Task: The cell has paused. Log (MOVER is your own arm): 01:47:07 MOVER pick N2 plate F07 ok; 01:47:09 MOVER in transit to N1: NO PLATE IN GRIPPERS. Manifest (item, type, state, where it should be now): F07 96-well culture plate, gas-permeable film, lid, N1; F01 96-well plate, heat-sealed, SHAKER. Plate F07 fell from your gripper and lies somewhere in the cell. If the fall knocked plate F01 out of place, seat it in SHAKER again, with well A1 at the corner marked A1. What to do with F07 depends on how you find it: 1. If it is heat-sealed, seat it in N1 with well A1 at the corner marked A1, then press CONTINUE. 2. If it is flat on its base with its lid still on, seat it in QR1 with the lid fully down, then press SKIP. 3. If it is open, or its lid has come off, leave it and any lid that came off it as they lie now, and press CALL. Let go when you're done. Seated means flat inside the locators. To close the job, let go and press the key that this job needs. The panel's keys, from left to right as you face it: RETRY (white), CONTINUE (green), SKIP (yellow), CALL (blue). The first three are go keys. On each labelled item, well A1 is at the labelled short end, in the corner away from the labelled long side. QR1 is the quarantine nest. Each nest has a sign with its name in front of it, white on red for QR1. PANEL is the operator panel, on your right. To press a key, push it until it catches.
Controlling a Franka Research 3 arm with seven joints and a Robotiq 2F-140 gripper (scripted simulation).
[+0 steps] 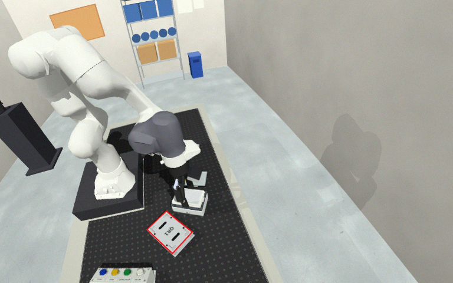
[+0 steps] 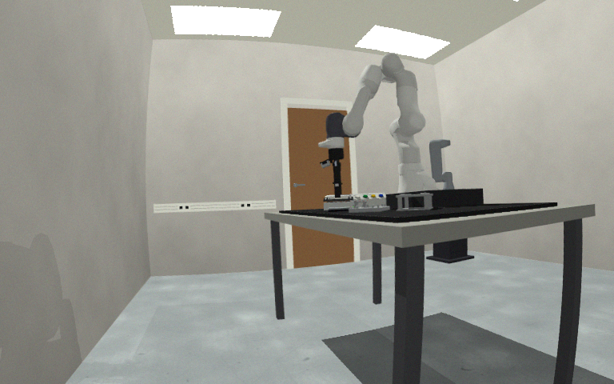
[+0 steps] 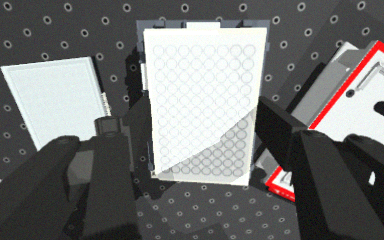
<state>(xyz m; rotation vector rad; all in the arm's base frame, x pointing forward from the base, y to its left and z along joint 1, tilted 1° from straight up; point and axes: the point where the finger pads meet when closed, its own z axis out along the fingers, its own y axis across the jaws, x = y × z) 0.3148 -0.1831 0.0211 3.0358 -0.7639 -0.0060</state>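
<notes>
A white 96-well plate (image 1: 195, 195) (image 3: 200, 75) lies level, its wells showing faintly through a clear top. My gripper (image 1: 191, 195) (image 2: 336, 195) (image 3: 203, 111) points down and is shut on its two long sides. The plate is over a nest with a dark top (image 1: 197, 210) (image 2: 336, 206) (image 3: 145, 24); whether it is fully down inside the locators I cannot tell. No label on the plate is readable. The QR1 nest (image 1: 170, 223) (image 3: 350, 120), red-bordered, holds no plate. The panel (image 1: 148, 276) has blue (image 1: 102, 272), yellow (image 1: 114, 272), green (image 1: 127, 272) and white (image 1: 140, 272) keys.
A pale flat rectangular piece (image 1: 202, 180) (image 3: 55, 105) lies beside the held plate, on the side away from QR1. An open grey frame (image 2: 414, 208) stands near the table edge. The black arm base (image 1: 110, 208) is beside the work area.
</notes>
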